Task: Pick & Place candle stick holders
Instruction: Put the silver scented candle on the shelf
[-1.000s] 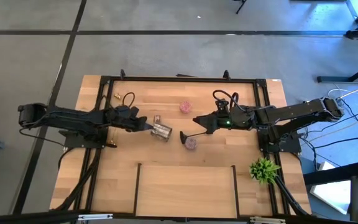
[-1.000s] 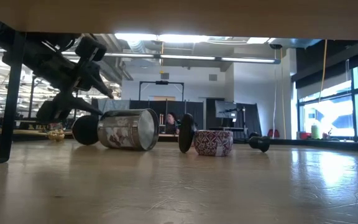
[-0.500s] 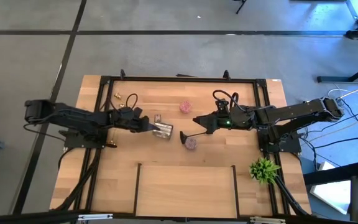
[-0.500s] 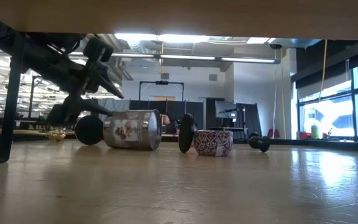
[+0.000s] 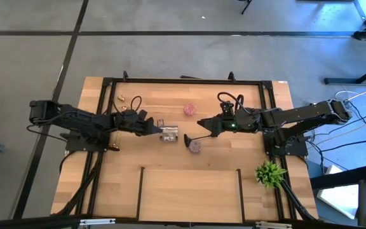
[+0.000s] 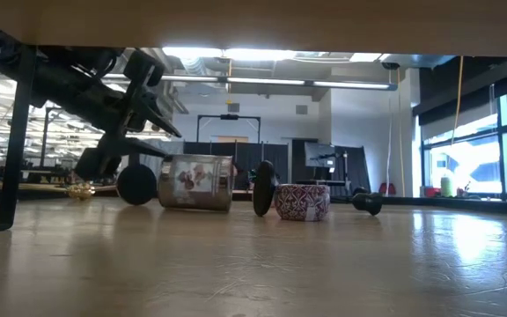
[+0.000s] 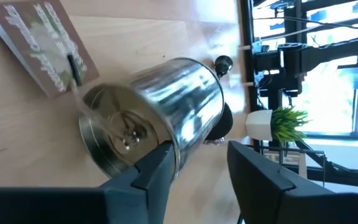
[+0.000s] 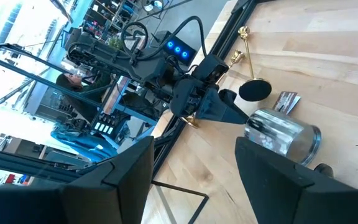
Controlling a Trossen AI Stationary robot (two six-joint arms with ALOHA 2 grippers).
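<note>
While the table [image 5: 189,184] carries all items, the step in hand appears to be the pick approach on the silver holder [image 5: 169,133], which lies on its side near the table's middle with a separate card lying beside it. The left gripper [image 5: 152,129] sits just beside the silver holder's open end, fingers spread apart and holding nothing; in the left wrist view the can lies ahead of the fingers, not between them. The right gripper [image 5: 201,124] hovers beyond the holder's far side, fingers parted and empty.

Next move, as judged: advance the left gripper so both fingers straddle the round body, then close. A shiny can on its side is likely to roll or slip.

Obstructions and surroundings, in descending size:
- green plant [image 5: 269,173], well apart at the right front corner.
- black holder [image 5: 190,138], tipped over, near the silver holder's closed end.
- pink holder [image 5: 196,147], touching or just beside the black holder; a second pink holder [image 5: 189,109] farther back.
- gold holders [image 5: 121,99], near the left rear corner.
</note>
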